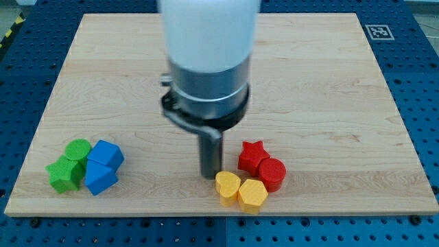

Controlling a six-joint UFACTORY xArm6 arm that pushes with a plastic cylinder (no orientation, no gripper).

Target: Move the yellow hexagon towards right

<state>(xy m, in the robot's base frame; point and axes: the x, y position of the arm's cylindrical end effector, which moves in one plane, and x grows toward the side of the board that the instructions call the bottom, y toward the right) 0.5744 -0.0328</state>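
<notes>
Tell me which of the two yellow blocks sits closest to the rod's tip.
The left yellow block, rounded like a heart, lies just below my tip. The yellow hexagon sits farther toward the view's right, touching that block.

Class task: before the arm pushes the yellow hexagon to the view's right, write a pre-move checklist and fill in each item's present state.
1. Yellow hexagon in view: ok.
2. My tip at the view's left of the hexagon: ok.
3. Tip touching the hexagon: not ok; the other yellow block sits between.
4. Path to the right free: cannot tell; the red cylinder is close above it.
5. Red star out of the path: ok.
</notes>
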